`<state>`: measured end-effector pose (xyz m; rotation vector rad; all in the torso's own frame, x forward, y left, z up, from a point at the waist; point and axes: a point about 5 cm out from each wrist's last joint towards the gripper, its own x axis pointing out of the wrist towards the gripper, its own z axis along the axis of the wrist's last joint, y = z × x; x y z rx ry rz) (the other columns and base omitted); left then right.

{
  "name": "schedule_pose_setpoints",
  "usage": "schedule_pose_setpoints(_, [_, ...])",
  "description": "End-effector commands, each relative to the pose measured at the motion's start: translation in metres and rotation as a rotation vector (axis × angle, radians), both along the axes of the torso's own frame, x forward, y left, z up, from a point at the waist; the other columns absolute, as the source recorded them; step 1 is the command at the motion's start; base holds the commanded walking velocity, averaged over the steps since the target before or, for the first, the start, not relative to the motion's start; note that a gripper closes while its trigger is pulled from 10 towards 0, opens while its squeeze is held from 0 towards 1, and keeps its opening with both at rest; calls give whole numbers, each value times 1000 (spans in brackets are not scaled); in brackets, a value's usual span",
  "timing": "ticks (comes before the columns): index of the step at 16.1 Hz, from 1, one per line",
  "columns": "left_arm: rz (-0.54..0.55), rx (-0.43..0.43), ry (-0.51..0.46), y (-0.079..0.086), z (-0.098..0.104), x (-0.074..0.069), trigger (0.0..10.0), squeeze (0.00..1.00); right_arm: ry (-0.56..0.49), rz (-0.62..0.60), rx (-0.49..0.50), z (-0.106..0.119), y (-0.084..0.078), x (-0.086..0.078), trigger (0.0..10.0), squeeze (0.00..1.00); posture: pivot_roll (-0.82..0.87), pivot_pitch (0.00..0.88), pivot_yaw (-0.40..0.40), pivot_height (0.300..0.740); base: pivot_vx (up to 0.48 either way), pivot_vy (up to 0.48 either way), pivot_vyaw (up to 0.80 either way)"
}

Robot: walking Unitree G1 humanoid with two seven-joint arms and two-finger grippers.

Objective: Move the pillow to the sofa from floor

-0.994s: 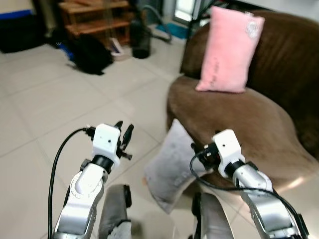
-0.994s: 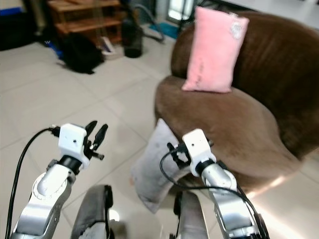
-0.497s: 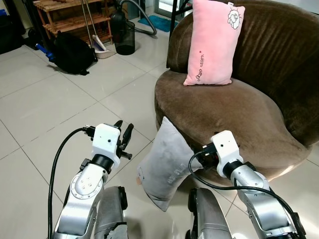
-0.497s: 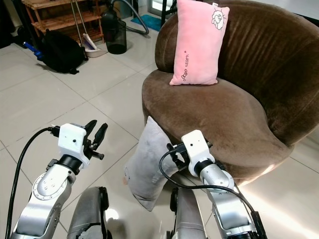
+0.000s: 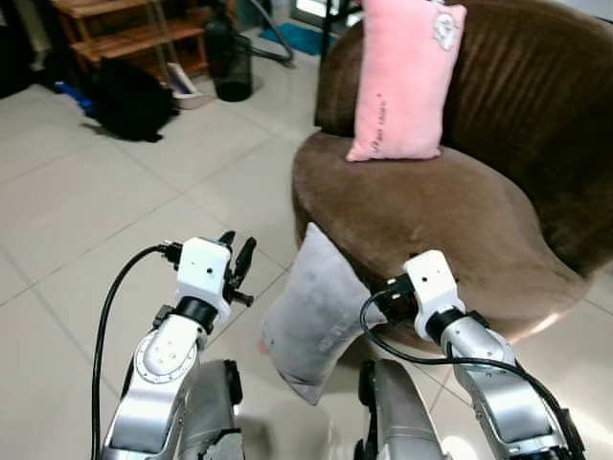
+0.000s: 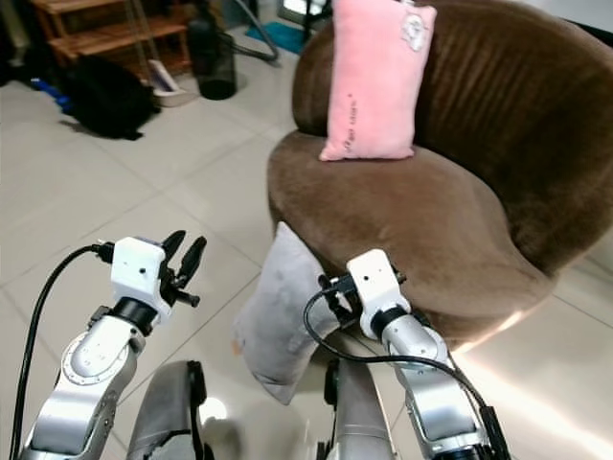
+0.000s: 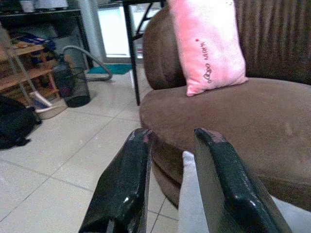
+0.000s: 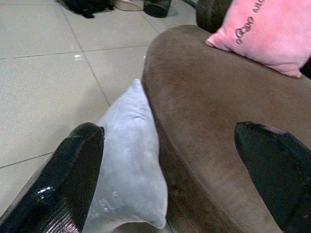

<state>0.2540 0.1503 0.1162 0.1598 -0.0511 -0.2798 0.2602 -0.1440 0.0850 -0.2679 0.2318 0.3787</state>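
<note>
A grey pillow [image 5: 311, 311] stands on the tiled floor, leaning against the front of the round brown sofa [image 5: 431, 211]. A pink pillow [image 5: 400, 81] is propped against the sofa's backrest. My left gripper [image 5: 238, 241] is raised over the floor to the left of the grey pillow, open and holding nothing. My right gripper [image 5: 381, 299] hovers just right of the pillow's upper edge, near the sofa's front. In the right wrist view its fingers [image 8: 73, 165] are spread wide, with the grey pillow [image 8: 126, 145] and the sofa seat ahead of them.
A black bag [image 5: 129, 96], a wooden shelf [image 5: 124, 34] and a dark bin [image 5: 230, 72] with a hose stand at the back left. Open tiled floor [image 5: 105, 211] lies to the left. My own legs [image 5: 215, 402] show at the lower edge.
The whole picture has shifted, so the camera moved; sofa and pillows now sit higher and further left. Both arms keep the same pose, and the grey pillow still leans on the sofa.
</note>
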Motion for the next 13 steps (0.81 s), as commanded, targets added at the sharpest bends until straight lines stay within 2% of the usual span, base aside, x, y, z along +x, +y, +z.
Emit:
schedule_pose_setpoints(1, [-4, 5, -14, -1, 4, -1, 10000, 0, -6, -13, -8, 1, -2, 2, 10000, 0, -43, 62, -36, 546, 307, 0, 0])
schedule_pose_setpoints(13, [-20, 12, -21, -2, 7, -1, 10000, 0, 0, -6, -11, 1, 0, 0, 10000, 0, -35, 40, -29, 546, 303, 0, 0])
